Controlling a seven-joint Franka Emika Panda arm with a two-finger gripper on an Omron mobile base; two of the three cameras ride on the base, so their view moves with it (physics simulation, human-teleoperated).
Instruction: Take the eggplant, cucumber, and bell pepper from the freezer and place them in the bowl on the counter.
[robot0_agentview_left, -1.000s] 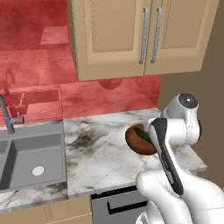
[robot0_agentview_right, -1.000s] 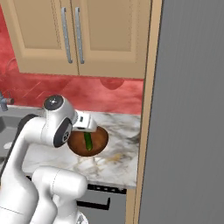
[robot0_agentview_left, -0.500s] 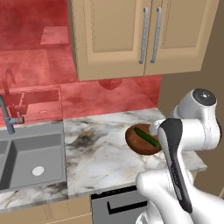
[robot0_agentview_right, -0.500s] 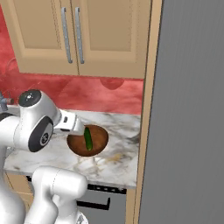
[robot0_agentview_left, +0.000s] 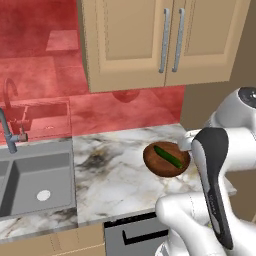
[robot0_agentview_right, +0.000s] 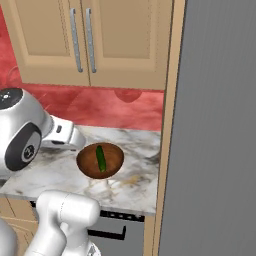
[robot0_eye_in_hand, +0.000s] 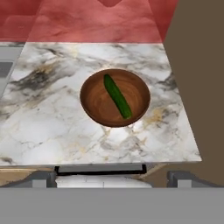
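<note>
Lying diagonally inside the bowl (robot0_eye_in_hand: 115, 97), the cucumber (robot0_eye_in_hand: 117, 96) sat near the centre of the hand view, its upper end toward the bowl's upper-left rim. The bowl stood on the marble desk (robot0_eye_in_hand: 48, 113), right of the steel sink (robot0_agentview_left: 30, 180) in the left base view and beside the closed grey freezer (robot0_agentview_right: 215, 130) filling the right of the right base view. The pincer (robot0_eye_in_hand: 111, 176) was spread wide and held nothing, its tips at the lower edge of the hand view, well clear of the bowl. Eggplant and bell pepper were judged to remain behind the freezer door, whose handle could not be made out. Both would likely be light, firm and smooth-skinned, hence slippery; the eggplant is best gripped across its narrow middle, the pepper across its widest girth.
</note>
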